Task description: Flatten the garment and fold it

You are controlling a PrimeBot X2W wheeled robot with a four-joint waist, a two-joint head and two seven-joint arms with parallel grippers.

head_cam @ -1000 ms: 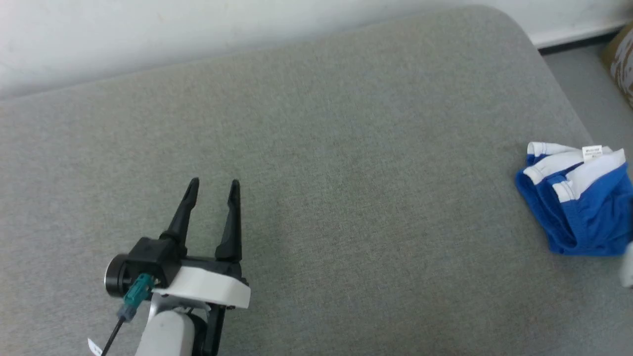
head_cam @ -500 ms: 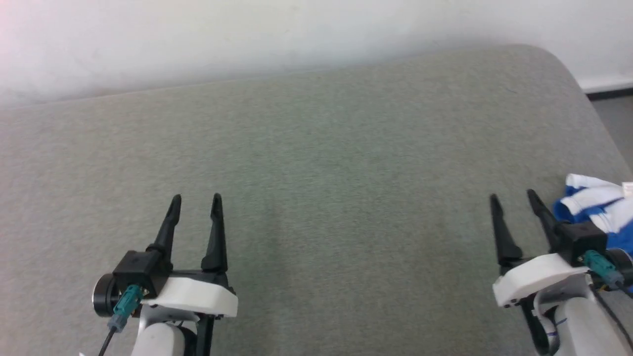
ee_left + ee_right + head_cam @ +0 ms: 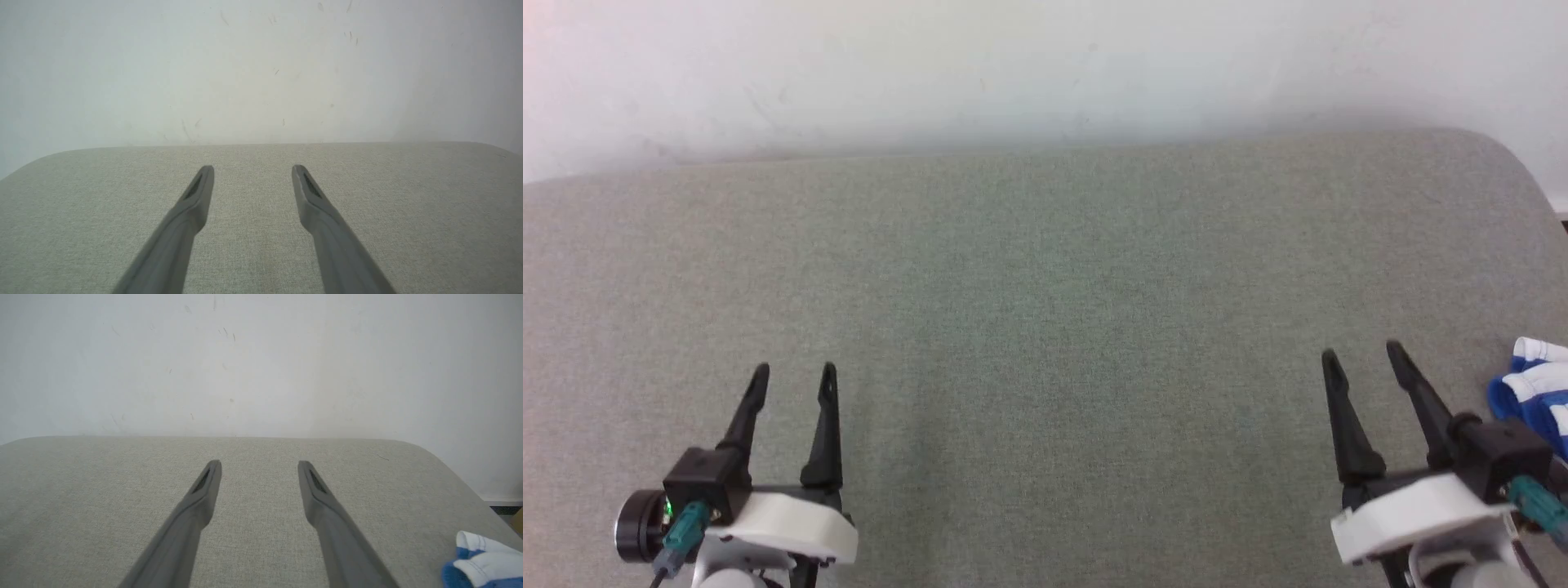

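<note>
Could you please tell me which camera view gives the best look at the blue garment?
The right wrist view, narrowly: the garment appears largest there, white band over blue, though cut off at the corner. The head view has a smaller piece at its right edge, beside the right gripper.

**Setting.** A broad work surface (image 3: 1045, 327), covered in grey-green woven fabric, lies flat and evenly lit in front of a plain white wall (image 3: 1045, 65). The far edge of the surface is soft and slightly rounded. Whether it touches the wall cannot be told. Its far right corner (image 3: 1507, 155) turns in a wide arc. The wall carries faint scuffs and small dark flecks (image 3: 351, 36). Beyond the rounded corner, low on the wall, a white skirting board (image 3: 499, 499) runs above a dark strip (image 3: 504, 509). Beside the strip is a tan patch (image 3: 518, 517) too small to identify. The light is diffuse, and a faint grey shadow lies on the wall just above the surface's far edge.
</note>
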